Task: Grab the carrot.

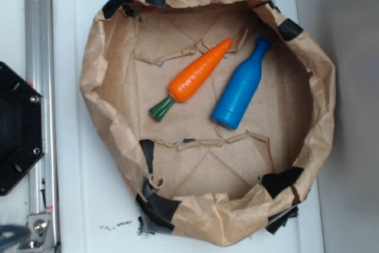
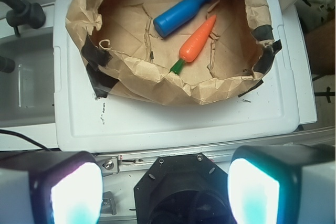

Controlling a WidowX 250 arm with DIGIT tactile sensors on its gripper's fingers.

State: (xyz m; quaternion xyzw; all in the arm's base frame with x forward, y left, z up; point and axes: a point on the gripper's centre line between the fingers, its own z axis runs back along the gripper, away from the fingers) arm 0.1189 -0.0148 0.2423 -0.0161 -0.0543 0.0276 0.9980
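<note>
Below my wrist camera, my claw stands wide apart and holds nothing: one glowing pale finger fills the lower left corner, the other sits in the lower right, and the black hexagonal base plate shows in the gap between them. Well apart from the claw, a crumpled brown paper basin patched with black tape along its rim rests on a white plastic lid. Seen from the exterior view and going left to right, a silver metal rail runs down the left edge, then comes the basin wall, then the glossy orange tapered toy carrot lying on the paper floor, slanted, with its dark green stem end low and to the left and its tip high and to the right. Just beside it on the right, not touching, lies a blue plastic bottle, slanted the same way with its neck uppermost.
</note>
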